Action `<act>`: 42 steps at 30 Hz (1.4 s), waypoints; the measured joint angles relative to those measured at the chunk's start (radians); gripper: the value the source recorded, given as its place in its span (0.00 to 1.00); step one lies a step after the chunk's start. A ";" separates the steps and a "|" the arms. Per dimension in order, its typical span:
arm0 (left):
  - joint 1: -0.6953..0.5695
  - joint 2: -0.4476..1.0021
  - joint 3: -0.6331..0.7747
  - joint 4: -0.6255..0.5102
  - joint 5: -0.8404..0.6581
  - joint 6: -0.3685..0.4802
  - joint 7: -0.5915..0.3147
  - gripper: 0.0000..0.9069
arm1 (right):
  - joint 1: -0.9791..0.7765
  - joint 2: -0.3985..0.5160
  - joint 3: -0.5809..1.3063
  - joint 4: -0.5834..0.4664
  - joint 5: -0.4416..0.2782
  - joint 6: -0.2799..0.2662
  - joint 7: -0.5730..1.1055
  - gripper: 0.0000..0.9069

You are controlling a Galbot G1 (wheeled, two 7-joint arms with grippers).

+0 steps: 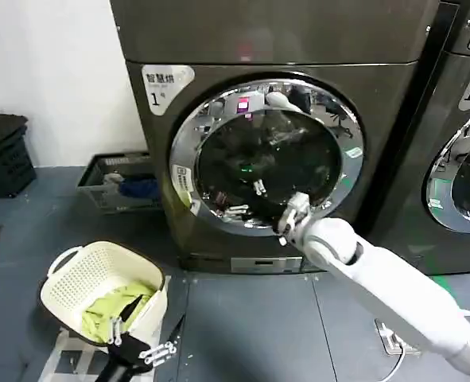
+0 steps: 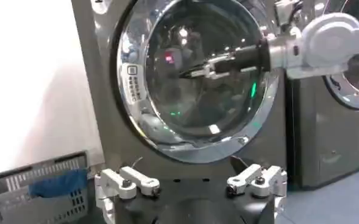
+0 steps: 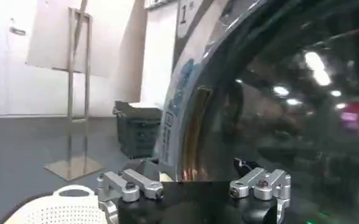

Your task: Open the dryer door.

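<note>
Dryer door [image 1: 268,155] seen shut on front of machine labelled "1", right end effector [image 1: 289,213] held against door's lower glass near chrome ring, fingers spread, left end effector [image 1: 143,350] parked low beside laundry basket [image 1: 99,274], fingers spread, nothing gripped.

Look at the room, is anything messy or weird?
Nothing looks broken or spilled. The dryer door sits flat and shut, the right pincer open at its lower rim. The left pincer hangs open low by the laundry basket of green cloth.
</note>
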 joint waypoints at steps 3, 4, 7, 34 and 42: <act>-0.001 -0.001 0.000 0.000 0.000 0.000 0.000 1.00 | 0.030 0.024 -0.020 -0.024 0.009 0.000 -0.002 1.00; -0.001 -0.001 0.000 0.000 0.000 0.000 0.000 1.00 | 0.040 0.034 -0.027 -0.034 0.010 0.000 -0.002 1.00; -0.001 -0.001 0.000 0.000 0.000 -0.001 0.000 1.00 | 0.062 0.057 -0.042 -0.053 0.011 0.000 -0.003 1.00; -0.002 -0.004 0.000 0.002 -0.005 -0.001 0.000 1.00 | 0.144 0.181 -0.108 -0.226 0.005 0.029 -0.081 1.00; -0.001 -0.010 0.002 0.003 -0.005 -0.001 0.000 1.00 | 0.158 0.206 -0.123 -0.276 0.002 0.039 -0.114 1.00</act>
